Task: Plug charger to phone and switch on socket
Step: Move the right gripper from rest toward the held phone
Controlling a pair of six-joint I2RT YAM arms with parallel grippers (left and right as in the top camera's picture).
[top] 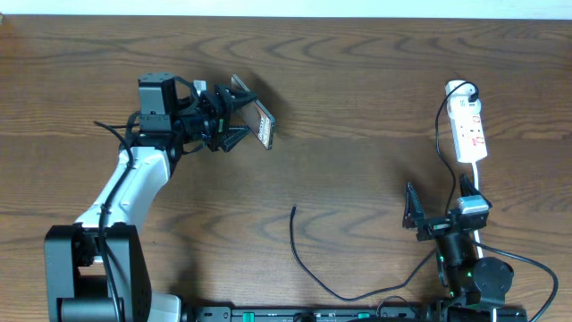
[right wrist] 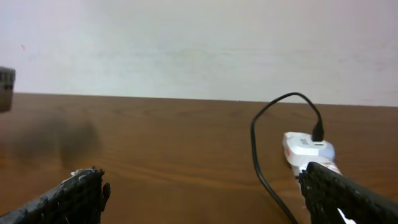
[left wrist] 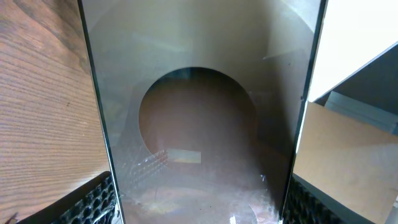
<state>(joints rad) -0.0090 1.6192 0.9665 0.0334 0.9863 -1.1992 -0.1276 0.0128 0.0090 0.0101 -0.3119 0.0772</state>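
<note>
My left gripper (top: 234, 116) is shut on the phone (top: 254, 112) and holds it tilted above the table at the upper left. In the left wrist view the phone's glossy brownish face (left wrist: 199, 124) fills the frame between my two finger pads. The charger cable (top: 304, 265) lies loose on the table at lower middle, its plug tip (top: 294, 209) free. The white socket (top: 469, 130) lies at the far right with red marks and a black plug in its far end. My right gripper (top: 436, 215) is open and empty below the socket, which also shows in the right wrist view (right wrist: 308, 149).
A black cable (right wrist: 264, 162) runs from the socket's plug toward my right arm. The wooden table edge runs along the top of the overhead view. A white wall stands behind the table in the right wrist view.
</note>
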